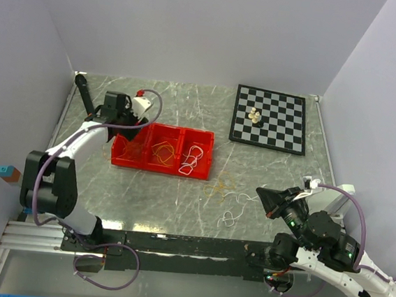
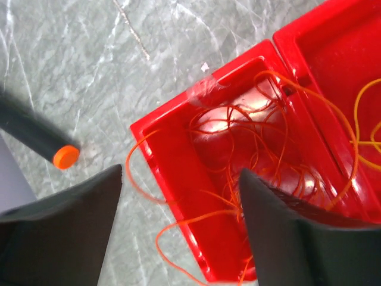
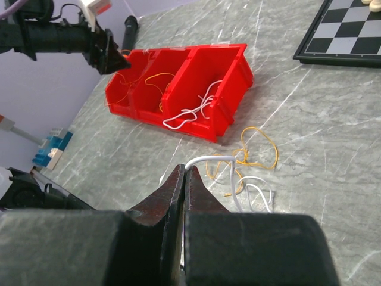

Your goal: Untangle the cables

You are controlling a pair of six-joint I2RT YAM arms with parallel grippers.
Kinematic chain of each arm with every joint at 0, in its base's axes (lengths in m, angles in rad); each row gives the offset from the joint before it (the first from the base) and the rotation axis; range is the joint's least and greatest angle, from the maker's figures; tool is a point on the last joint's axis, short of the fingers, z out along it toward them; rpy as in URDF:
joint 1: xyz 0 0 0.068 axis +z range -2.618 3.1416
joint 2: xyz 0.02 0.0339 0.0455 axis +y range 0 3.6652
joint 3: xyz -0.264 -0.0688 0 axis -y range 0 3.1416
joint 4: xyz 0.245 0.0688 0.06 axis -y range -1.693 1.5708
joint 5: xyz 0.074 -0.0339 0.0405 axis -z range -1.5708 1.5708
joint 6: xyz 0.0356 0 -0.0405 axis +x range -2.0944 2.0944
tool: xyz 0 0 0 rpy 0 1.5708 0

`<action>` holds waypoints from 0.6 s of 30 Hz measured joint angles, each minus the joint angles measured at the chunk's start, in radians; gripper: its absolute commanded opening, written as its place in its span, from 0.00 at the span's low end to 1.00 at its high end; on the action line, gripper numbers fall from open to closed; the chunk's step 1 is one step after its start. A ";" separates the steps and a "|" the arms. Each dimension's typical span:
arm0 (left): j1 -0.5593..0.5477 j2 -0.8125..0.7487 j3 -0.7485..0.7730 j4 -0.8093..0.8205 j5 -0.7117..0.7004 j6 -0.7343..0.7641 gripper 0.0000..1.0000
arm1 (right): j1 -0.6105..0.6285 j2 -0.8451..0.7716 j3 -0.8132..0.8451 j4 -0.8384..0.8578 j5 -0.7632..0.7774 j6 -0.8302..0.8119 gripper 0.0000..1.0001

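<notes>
A red three-compartment bin (image 1: 203, 169) lies left of centre. Its left compartment holds thin orange-red cables (image 2: 250, 143) that spill over the rim, the middle one a yellow cable (image 1: 162, 152), the right one a white cable (image 1: 193, 158). My left gripper (image 2: 180, 176) is open over the left compartment's corner, holding nothing; it also shows in the top view (image 1: 131, 131). My right gripper (image 3: 186, 168) is shut on a white cable (image 3: 238, 156) lifted off the table. That cable runs down into a loose tangle with a yellow cable (image 3: 265, 146) in front of the bin (image 3: 232, 71).
A chessboard (image 1: 284, 132) with a few pale pieces (image 1: 255, 116) sits at the back right. A black marker with an orange cap (image 2: 65, 156) lies left of the bin. A small blue block (image 1: 3, 170) sits off the table's left edge.
</notes>
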 measured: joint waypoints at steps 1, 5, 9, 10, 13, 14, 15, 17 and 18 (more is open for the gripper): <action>0.007 -0.012 0.000 -0.013 0.011 0.011 0.92 | 0.000 0.000 0.000 0.002 0.000 0.000 0.00; 0.031 -0.049 0.006 -0.062 0.050 0.042 0.99 | 0.000 0.003 0.000 0.005 0.000 0.000 0.00; 0.065 -0.050 0.086 -0.146 0.113 0.048 0.91 | 0.000 0.004 0.000 0.005 0.000 0.000 0.00; 0.072 -0.051 0.111 -0.159 0.130 0.045 0.88 | 0.000 0.004 0.000 0.005 0.000 0.000 0.00; 0.080 -0.068 0.172 -0.177 0.214 0.018 0.77 | 0.000 0.004 0.000 0.008 0.000 0.000 0.00; 0.068 -0.081 0.172 -0.181 0.234 0.013 0.72 | 0.000 0.004 0.000 0.010 0.000 0.000 0.00; 0.042 -0.100 0.163 -0.188 0.247 0.006 0.68 | 0.000 0.005 -0.001 0.012 0.000 0.000 0.00; -0.023 -0.129 0.120 -0.192 0.273 0.002 0.57 | 0.000 0.006 -0.001 0.013 0.000 0.000 0.00; -0.047 -0.136 0.097 -0.194 0.285 0.003 0.52 | 0.000 0.008 -0.001 0.013 0.000 0.001 0.00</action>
